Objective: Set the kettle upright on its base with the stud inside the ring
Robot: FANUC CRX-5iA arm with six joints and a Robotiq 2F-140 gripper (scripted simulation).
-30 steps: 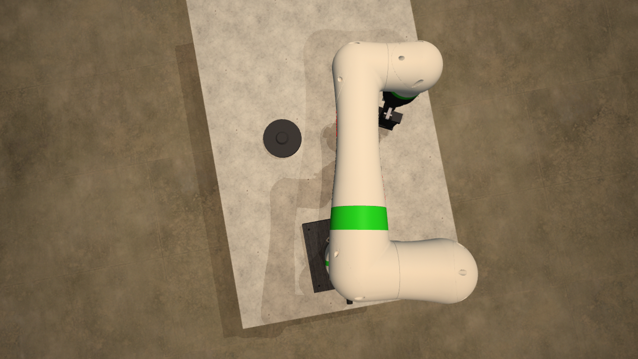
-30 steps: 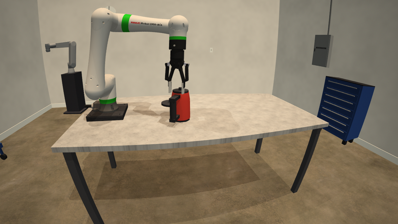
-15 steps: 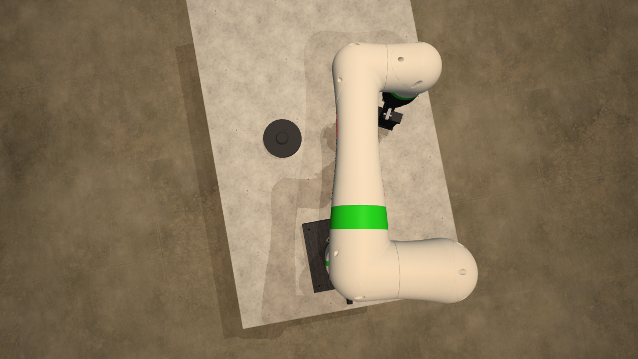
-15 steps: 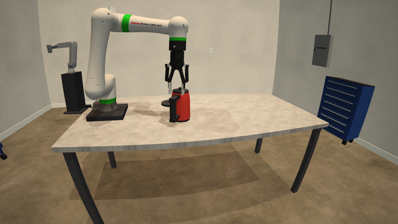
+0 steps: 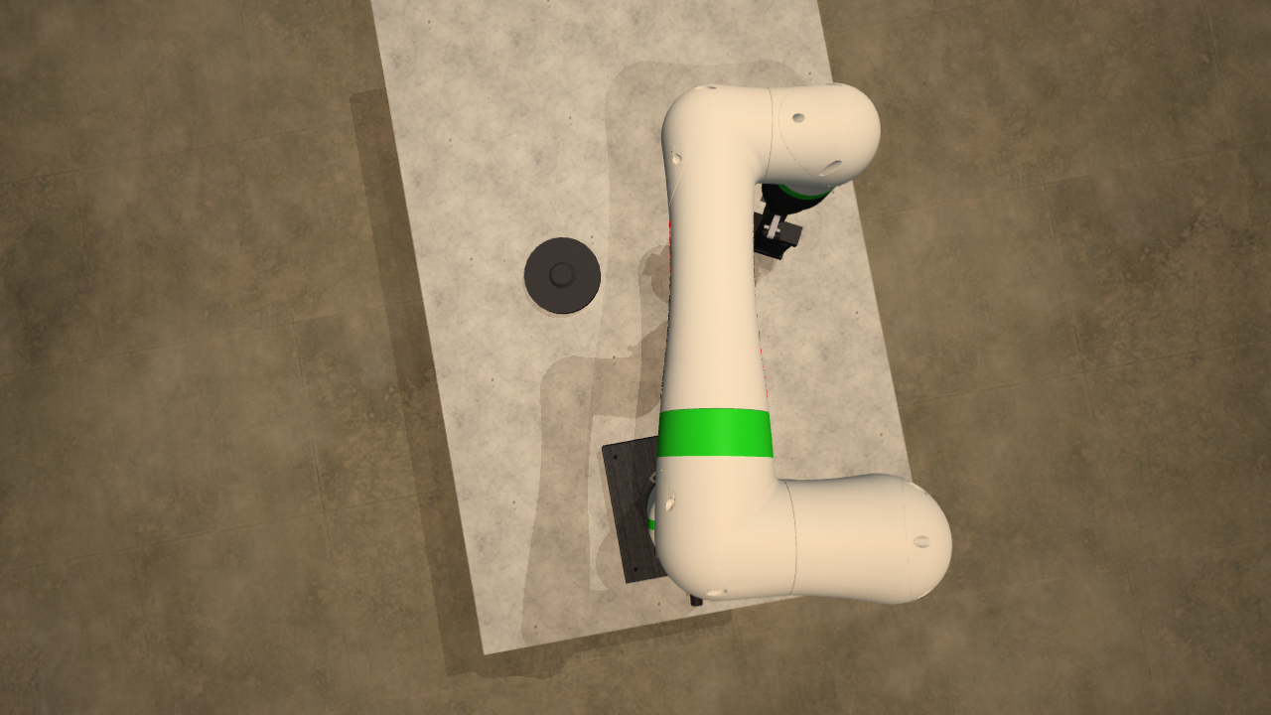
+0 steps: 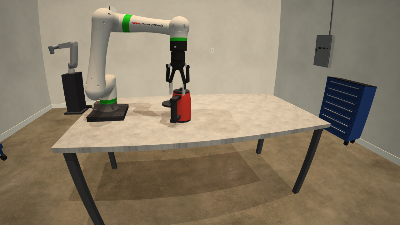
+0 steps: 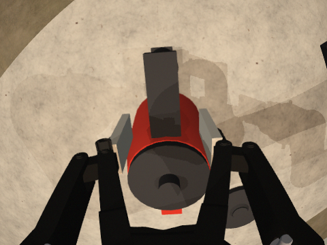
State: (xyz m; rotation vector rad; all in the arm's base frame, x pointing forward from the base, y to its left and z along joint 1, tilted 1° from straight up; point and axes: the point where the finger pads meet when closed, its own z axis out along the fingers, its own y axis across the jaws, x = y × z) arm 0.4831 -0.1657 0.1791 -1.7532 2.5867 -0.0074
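Note:
The red kettle point(image 6: 183, 104) stands upright on the table top, with its dark lid and knob on top and its black handle toward the front left. In the wrist view the kettle point(image 7: 165, 141) is right below me. My gripper point(image 6: 176, 86) is open and points straight down; its two grey fingertips straddle the top of the kettle, one on each side, without clamping it. The round black base point(image 5: 561, 275) with its centre stud lies flat on the table, apart from the kettle; it shows behind the kettle point(image 6: 171, 104) in the side view. My arm hides the kettle in the overhead view.
My arm's black mounting plate point(image 6: 107, 112) sits at the table's left end. A black pedestal with a small grey arm point(image 6: 73, 92) stands on the floor behind the table. A blue drawer cabinet point(image 6: 346, 107) stands by the right wall.

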